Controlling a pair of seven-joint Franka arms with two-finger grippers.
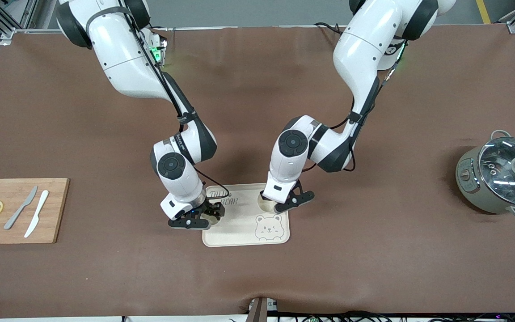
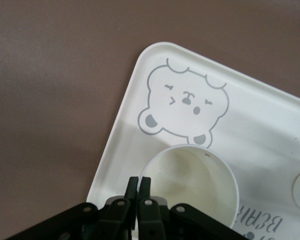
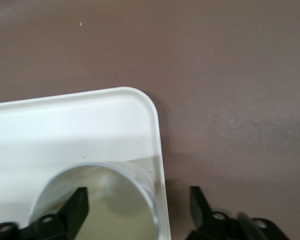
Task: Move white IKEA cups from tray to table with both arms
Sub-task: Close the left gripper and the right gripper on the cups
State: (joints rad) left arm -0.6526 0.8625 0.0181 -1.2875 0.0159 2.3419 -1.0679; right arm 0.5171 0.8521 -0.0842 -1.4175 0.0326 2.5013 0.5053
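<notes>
Cream-white cups stood on the bear-printed tray (image 1: 239, 232), one under each gripper.

The left gripper (image 2: 139, 187) had its fingers pinched together on the rim of one cup (image 2: 190, 185), which stood on the tray just beside the printed bear, toward the left arm's end. The right gripper (image 3: 139, 202) was spread wide, one finger inside the other cup (image 3: 105, 200) and one outside the tray edge, gripping nothing; that cup sat at the tray's edge toward the right arm's end.
</notes>
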